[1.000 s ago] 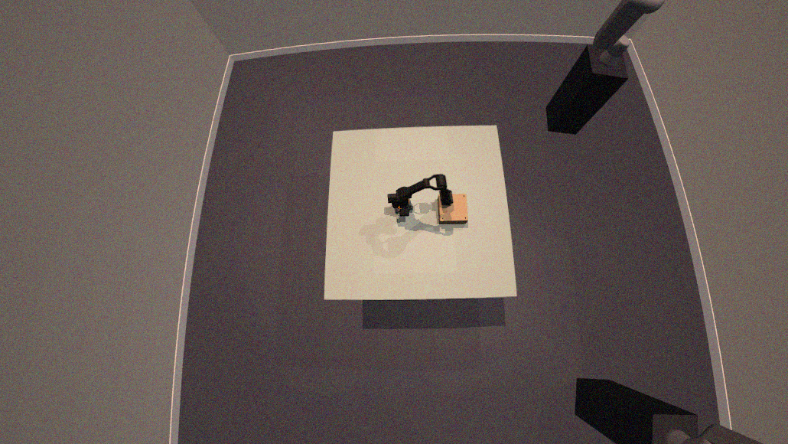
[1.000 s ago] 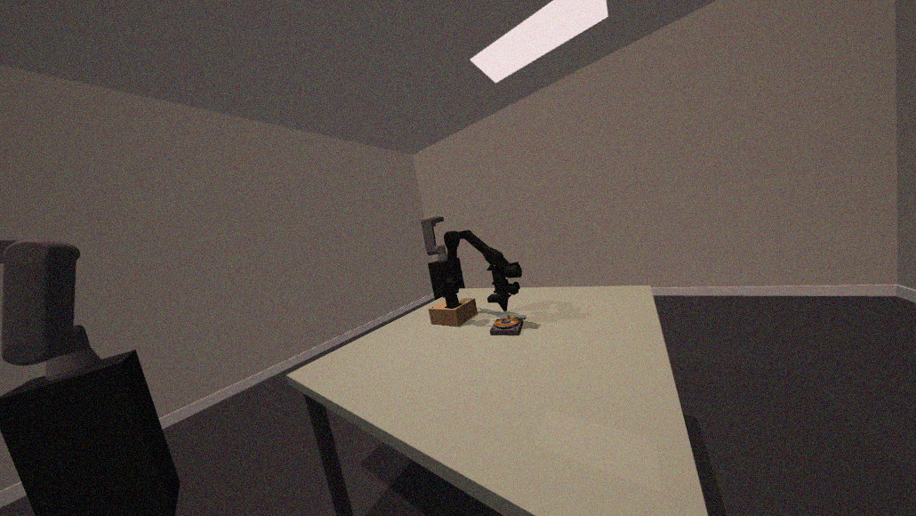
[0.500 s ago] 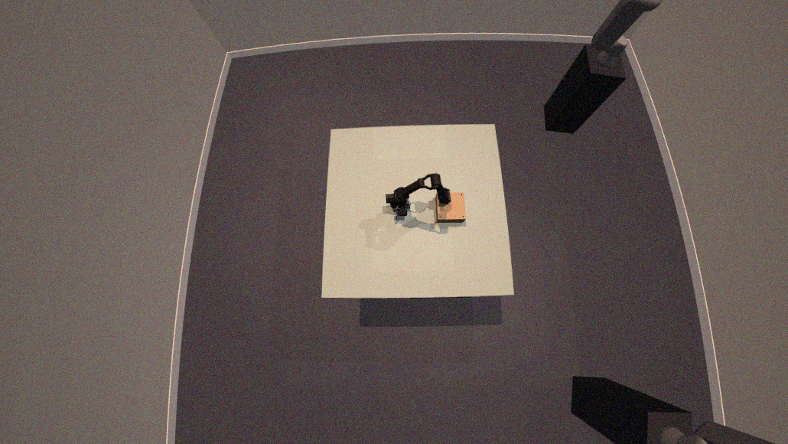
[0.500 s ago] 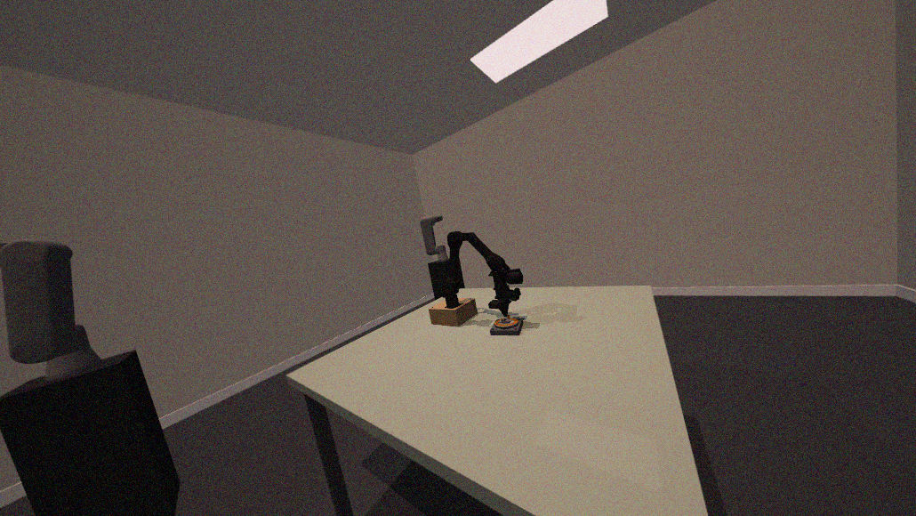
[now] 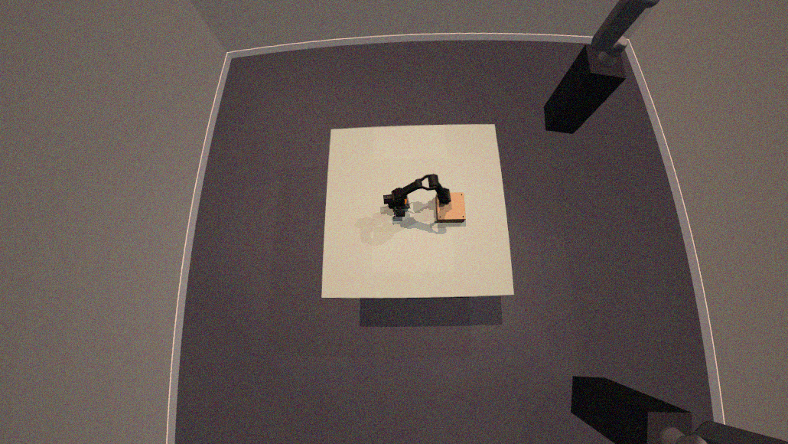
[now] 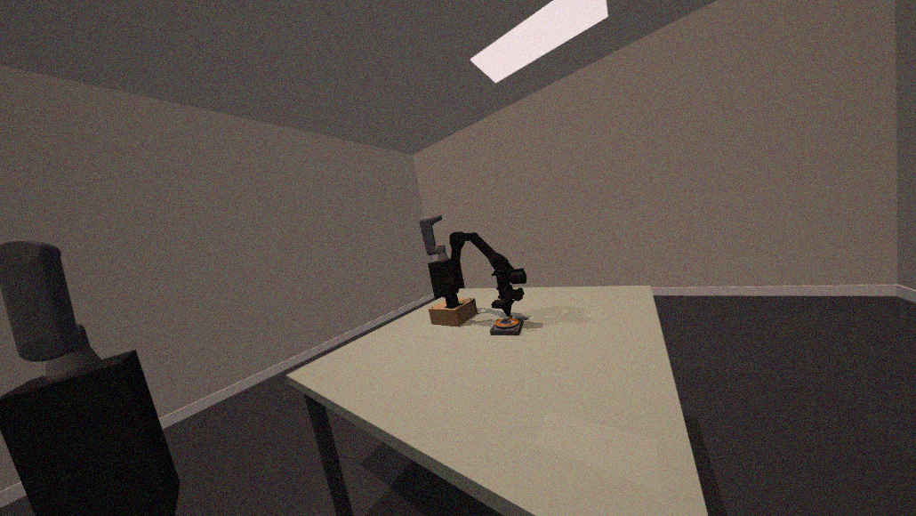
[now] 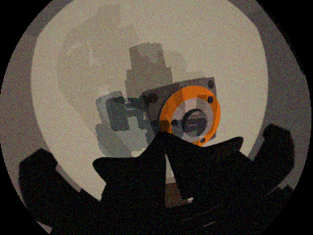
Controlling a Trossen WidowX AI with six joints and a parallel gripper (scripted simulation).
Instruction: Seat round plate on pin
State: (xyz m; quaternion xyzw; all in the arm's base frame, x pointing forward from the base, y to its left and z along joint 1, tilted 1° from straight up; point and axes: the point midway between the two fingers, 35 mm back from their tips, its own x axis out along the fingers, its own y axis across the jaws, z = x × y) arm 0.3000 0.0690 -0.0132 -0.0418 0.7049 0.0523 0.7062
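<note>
The round plate (image 5: 405, 202) (image 6: 506, 326) (image 7: 190, 92) has an orange ring and a grey middle. It sits on the dark square base (image 6: 504, 332) (image 7: 165, 95) around the post (image 7: 195, 122). Several dark holes show in the wrist view. A darker orange patch (image 7: 164, 125) beside the left hole (image 7: 174, 122) looks like the tab. The pin cannot be made out, nor can the plate's tilt. My gripper (image 6: 510, 314) (image 7: 161, 134) is shut and empty, pointing down just above the plate's tab side. Whether the fingertips touch it is unclear. The arm partly covers the plate in the top view.
My arm stands on a wooden block (image 5: 456, 208) (image 6: 445, 314) near the plate's base, on the pale table (image 5: 418, 264) (image 6: 576, 371). The arm casts shadows beside the base. Dark pedestals (image 5: 578, 90) (image 6: 83, 435) stand off the table.
</note>
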